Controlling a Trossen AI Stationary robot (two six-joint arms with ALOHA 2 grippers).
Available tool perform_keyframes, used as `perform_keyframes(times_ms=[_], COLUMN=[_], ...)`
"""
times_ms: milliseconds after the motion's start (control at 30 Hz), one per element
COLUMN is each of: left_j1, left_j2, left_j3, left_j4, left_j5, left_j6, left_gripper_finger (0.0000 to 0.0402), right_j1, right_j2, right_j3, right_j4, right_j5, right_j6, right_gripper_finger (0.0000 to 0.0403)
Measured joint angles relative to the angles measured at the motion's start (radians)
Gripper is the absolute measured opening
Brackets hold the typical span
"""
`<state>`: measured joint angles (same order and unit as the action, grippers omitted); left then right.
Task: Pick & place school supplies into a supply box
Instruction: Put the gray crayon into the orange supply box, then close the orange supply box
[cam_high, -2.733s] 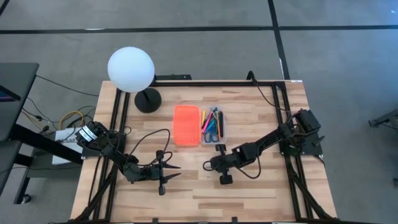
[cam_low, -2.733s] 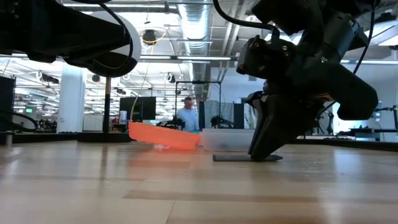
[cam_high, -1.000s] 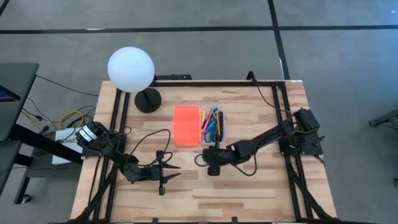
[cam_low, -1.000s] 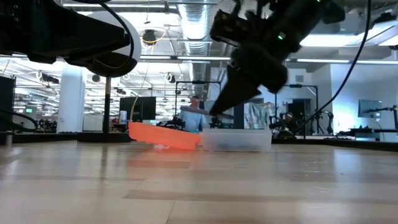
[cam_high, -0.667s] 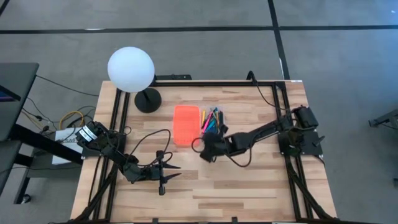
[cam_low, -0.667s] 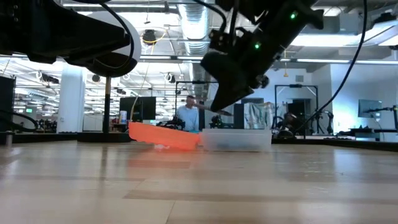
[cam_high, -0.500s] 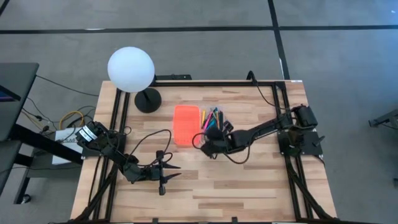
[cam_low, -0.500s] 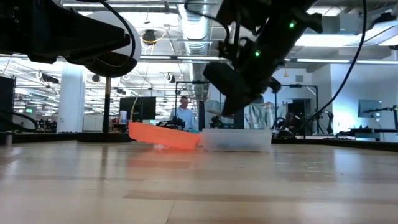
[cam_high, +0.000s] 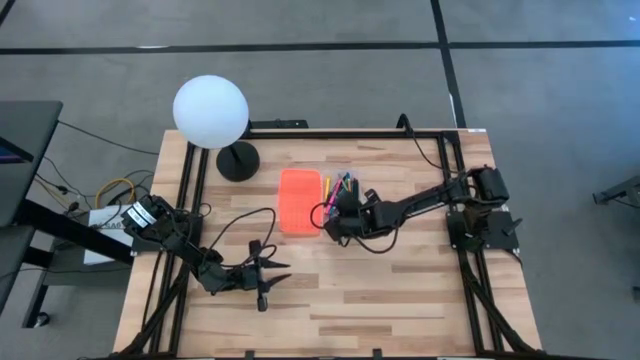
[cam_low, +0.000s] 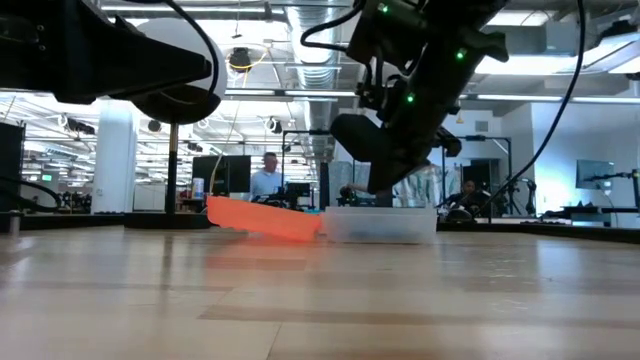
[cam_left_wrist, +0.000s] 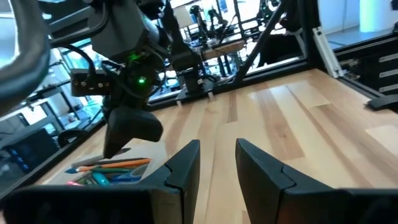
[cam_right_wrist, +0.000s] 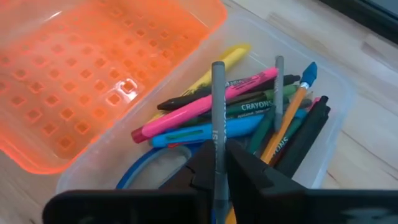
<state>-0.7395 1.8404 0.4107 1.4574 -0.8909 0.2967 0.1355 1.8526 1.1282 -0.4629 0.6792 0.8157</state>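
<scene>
The right pincer (cam_right_wrist: 219, 163) pinches a thin grey pencil (cam_right_wrist: 217, 99) above the clear plastic tray (cam_right_wrist: 323, 87); released tilted, it may bridge the rim onto the worktop (cam_high: 400, 290). The left pincer (cam_left_wrist: 214, 165) waits open.

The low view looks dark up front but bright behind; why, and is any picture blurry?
In the low view the right tool is a backlit silhouette against bright ceiling lights, and the table gleams. In the left wrist view the near fingers are soft. In the right wrist view the orange lid glows and shows sharply.

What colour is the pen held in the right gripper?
Grey pen, clearest in the right wrist view.
</scene>
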Motion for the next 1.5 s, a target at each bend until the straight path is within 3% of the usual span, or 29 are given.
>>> perform_keyframes(times_ms=[333, 500, 667, 767, 900, 1000, 1167, 1500], left_j1=[0.006, 0.021, 0.023, 0.024, 0.033, 0.059, 0.116, 0.24], left_j2=[0.0, 0.0, 0.0, 0.0, 0.0, 0.0, 0.0, -0.014], left_j3=[0.0, 0.0, -0.002, -0.016, -0.041, -0.057, -0.069, -0.069], left_j4=[0.0, 0.0, -0.003, -0.003, -0.003, -0.003, -0.011, -0.023], left_j5=[-0.042, -0.058, -0.313, -0.39, -0.39, -0.388, -0.298, -0.113], left_j6=[0.026, 0.007, -0.084, -0.133, -0.184, -0.224, -0.277, -0.254], left_gripper_finger=[0.0098, 0.0098, 0.0098, 0.0098, 0.0098, 0.0098, 0.0098, 0.0098], right_j1=[-0.023, -0.01, 0.079, 0.146, 0.212, 0.249, 0.333, 0.521], right_j2=[0.0, 0.001, 0.0, -0.005, -0.02, -0.025, -0.038, -0.076], right_j3=[0.0, 0.0, 0.0, 0.0, 0.0, 0.001, 0.0, -0.003], right_j4=[-0.055, -0.052, -0.058, -0.094, -0.238, -0.378, -0.574, -0.667], right_j5=[0.001, 0.021, 0.211, 0.319, 0.364, 0.365, 0.367, 0.367], right_j6=[0.051, -0.027, -0.131, -0.172, -0.189, -0.115, 0.024, -0.008], right_gripper_finger=[0.0067, 0.0084, 0.0086, 0.0083, 0.0077, 0.0074, 0.007, 0.0069])
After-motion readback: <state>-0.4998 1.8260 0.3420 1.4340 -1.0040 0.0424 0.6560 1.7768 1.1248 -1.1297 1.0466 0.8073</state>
